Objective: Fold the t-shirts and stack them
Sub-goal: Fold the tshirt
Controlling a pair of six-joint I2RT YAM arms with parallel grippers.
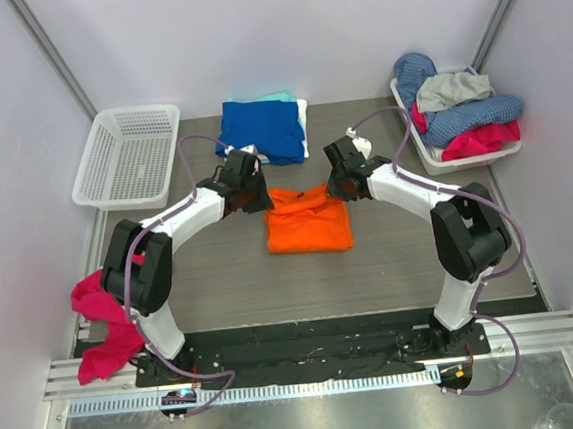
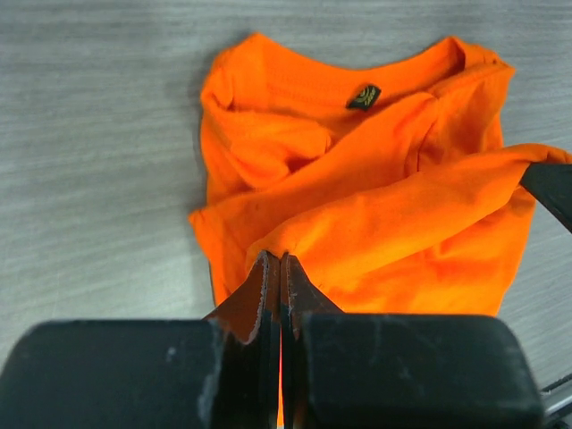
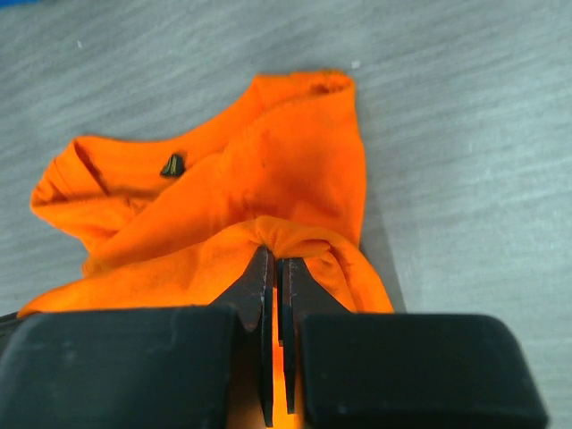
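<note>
The bright orange t-shirt [image 1: 308, 225] lies partly folded in the middle of the table, its collar label [image 2: 364, 96] facing up. My left gripper [image 1: 258, 199] is shut on a pinch of the shirt's cloth at its far left corner [image 2: 281, 259]. My right gripper [image 1: 338, 188] is shut on a bunched fold at the far right corner [image 3: 277, 255]. Both held edges are lifted a little over the rest of the orange shirt [image 3: 223, 188]. Behind it sits a folded royal blue t-shirt [image 1: 262, 128], on top of pale teal and white ones.
An empty white mesh basket [image 1: 128, 156] stands at the back left. At the back right a white bin [image 1: 411, 123] holds a heap of blue, grey and red clothes. A pink-red cloth [image 1: 100, 321] hangs by the left arm's base.
</note>
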